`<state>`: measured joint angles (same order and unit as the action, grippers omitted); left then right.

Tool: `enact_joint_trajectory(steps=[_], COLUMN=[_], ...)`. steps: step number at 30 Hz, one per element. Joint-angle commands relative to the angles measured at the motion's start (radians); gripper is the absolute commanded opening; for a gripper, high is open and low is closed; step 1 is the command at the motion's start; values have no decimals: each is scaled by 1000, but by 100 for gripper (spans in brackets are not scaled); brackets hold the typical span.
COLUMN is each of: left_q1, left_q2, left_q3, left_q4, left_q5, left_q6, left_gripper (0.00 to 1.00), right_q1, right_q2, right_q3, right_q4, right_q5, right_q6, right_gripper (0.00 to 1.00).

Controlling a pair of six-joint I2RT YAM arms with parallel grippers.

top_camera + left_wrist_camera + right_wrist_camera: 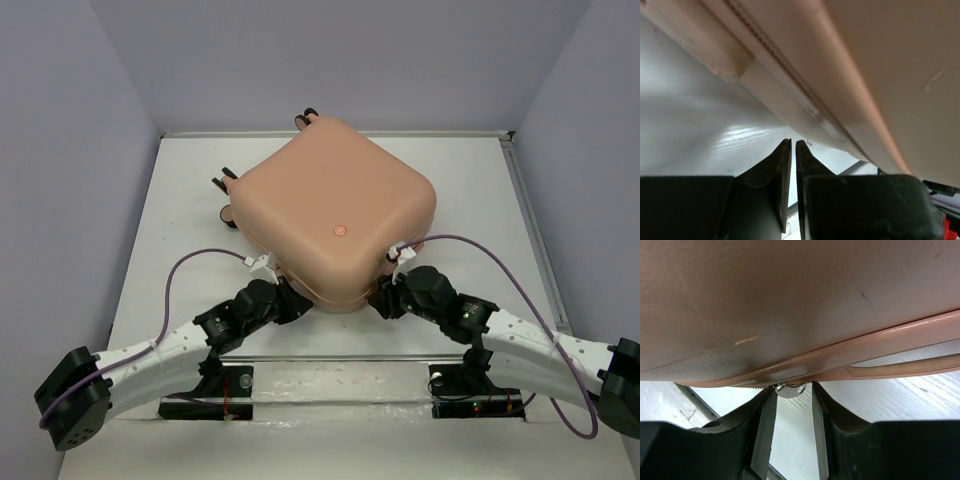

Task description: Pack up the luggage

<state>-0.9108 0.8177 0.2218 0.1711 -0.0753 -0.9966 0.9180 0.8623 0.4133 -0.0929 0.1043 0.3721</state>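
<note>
The luggage (335, 215) is a peach-pink suitcase lying closed on the white table, its round mark (339, 229) facing up and its wheels (225, 185) at the far left. My left gripper (295, 300) is at its near-left edge, under the shell (880, 65) and zip line (790, 70). Its fingers (793, 142) are shut with nothing between them. My right gripper (385, 300) is at the near-right edge. It is open (791, 390), with a metal zipper pull (790, 389) hanging between its fingertips below the shell (790, 300).
The table (470, 180) has grey walls on three sides. A metal strip (340, 358) runs along the near edge by the arm bases. Purple cables (175, 275) loop out from both arms.
</note>
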Motion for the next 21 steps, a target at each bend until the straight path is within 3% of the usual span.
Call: enact_joint_trajectory(steps=[1, 5, 10, 17, 21], left_q1=[-8, -16, -28, -53, -57], left_q2=[23, 50, 89, 146, 193], left_q3=[56, 63, 83, 142, 169], left_q4=[119, 136, 160, 212, 257], left_q5=[-77, -77, -83, -89, -87], left_q6=[-4, 1, 9, 21, 21], left_gripper=[19, 18, 18, 17, 17], right_q1=[10, 10, 33, 145, 345], right_q2=[14, 12, -28, -28, 33], right_q3=[15, 1, -10, 25, 53], right_q4=[177, 223, 256, 102, 39], right_q5=[54, 35, 23, 57, 129], right_q6=[-68, -85, -93, -23, 59], right_gripper=[38, 33, 8, 7, 7])
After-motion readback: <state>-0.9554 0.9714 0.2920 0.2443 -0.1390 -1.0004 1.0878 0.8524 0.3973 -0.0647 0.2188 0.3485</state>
